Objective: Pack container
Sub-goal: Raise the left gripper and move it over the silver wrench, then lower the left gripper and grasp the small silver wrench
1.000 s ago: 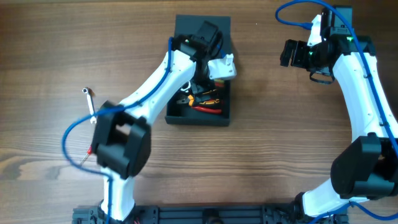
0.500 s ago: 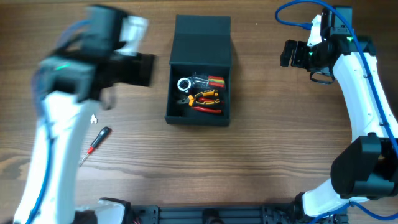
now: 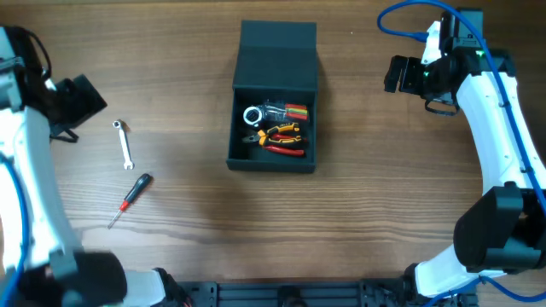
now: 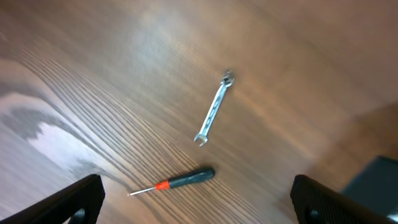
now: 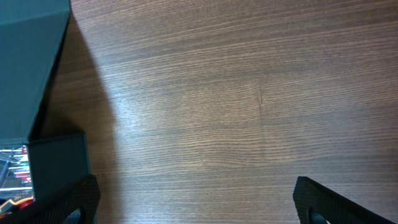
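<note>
Hovering upper left, spread and empty, the left pincer (image 4: 199, 202) seems set for the slim silver metal wrench (image 3: 124, 145); next, likely: drop, pinch it, carry to the teal-grey square container (image 3: 271, 162).

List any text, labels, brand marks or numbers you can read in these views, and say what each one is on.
None can be read in any view.
The container is plain, with no label showing.
The wrench and the screwdriver show no legible marking; any stamp on them is too small to tell.
The tools inside the container are too small to read.
</note>
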`<action>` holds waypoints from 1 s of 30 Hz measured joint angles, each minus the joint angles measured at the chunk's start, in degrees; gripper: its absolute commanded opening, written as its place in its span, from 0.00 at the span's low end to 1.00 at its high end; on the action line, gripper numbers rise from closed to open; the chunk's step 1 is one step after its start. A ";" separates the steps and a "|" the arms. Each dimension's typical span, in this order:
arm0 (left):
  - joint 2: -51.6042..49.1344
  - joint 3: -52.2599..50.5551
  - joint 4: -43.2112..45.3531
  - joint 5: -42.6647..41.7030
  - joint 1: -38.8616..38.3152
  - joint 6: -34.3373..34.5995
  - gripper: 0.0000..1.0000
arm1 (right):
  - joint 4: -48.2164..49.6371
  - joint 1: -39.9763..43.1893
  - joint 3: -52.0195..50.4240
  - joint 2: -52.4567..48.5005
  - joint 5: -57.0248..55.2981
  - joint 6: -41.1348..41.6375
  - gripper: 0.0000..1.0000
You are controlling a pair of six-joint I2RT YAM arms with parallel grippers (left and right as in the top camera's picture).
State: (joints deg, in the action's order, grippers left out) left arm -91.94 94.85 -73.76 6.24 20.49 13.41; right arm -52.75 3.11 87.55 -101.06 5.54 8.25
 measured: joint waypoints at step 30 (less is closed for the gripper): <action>-22.18 -14.03 25.70 -0.09 -2.99 -3.28 1.00 | -2.56 0.00 0.00 0.00 0.02 0.00 1.00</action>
State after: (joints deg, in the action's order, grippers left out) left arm -114.13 80.82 -48.05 6.15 17.50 10.13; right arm -55.31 3.11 87.55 -101.06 5.56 8.25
